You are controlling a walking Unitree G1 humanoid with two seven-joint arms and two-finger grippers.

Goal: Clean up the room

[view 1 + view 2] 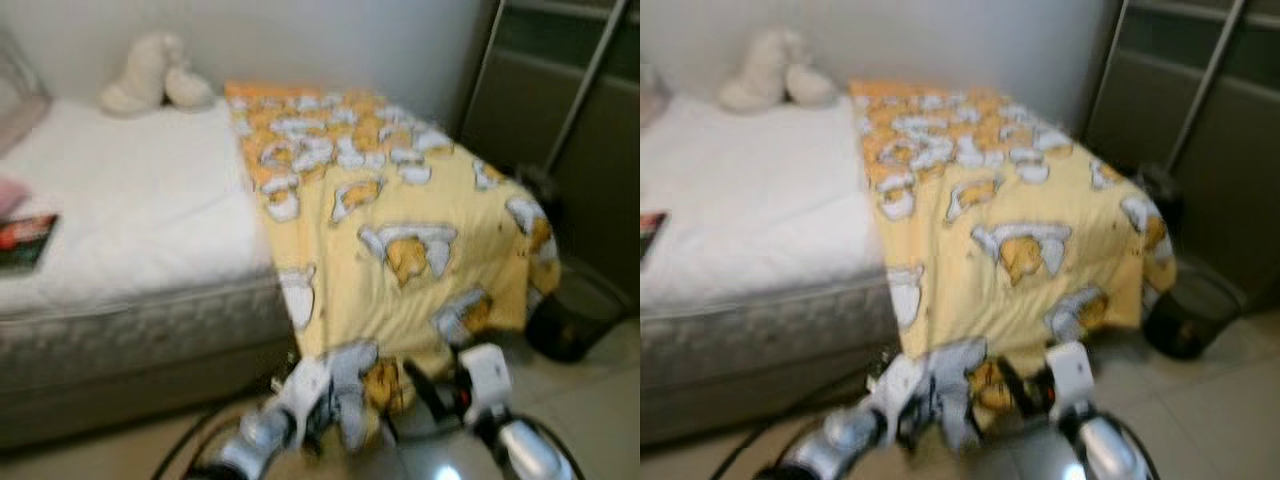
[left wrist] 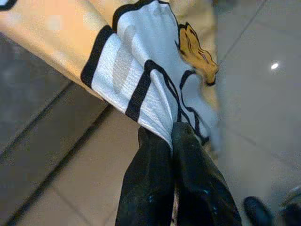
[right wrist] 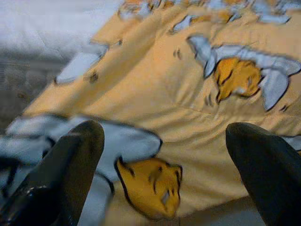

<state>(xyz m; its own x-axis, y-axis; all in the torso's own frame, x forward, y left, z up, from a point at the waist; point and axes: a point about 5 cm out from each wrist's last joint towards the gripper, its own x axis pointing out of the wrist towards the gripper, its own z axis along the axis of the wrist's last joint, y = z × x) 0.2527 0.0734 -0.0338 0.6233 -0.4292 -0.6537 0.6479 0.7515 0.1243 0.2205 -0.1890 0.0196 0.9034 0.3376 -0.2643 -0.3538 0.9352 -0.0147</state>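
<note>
Bedding covers one bed [image 1: 120,300] against the wall: a white mattress top and a single yellow blanket [image 1: 400,230] printed with cartoon figures, which lies over the bed's right end and hangs down its side to the tiled floor [image 1: 590,400]. On the white part, near the wall, rests one pale plush toy [image 1: 155,75]; at the left edge lies one dark book or box [image 1: 25,242], with something pink just beyond it that is too blurred to name. One dark wastebasket [image 1: 575,315] stands on the floor to the right of the blanket's hanging corner, and behind it stands a dark cabinet with a light frame strip. Two silver arms reach forward and low toward the blanket's bottom hem. The left gripper [image 2: 171,134] has its two black fingers pressed together on a gathered fold of the blanket's lower edge, the cloth pinched between the tips just above the floor tiles. The right gripper [image 3: 164,141] points at the hanging face of the blanket with its fingers [image 3: 75,160] spread wide apart, nothing between them, the cloth close in front; whether the tips touch the fabric cannot be told. The head views are blurred.
</note>
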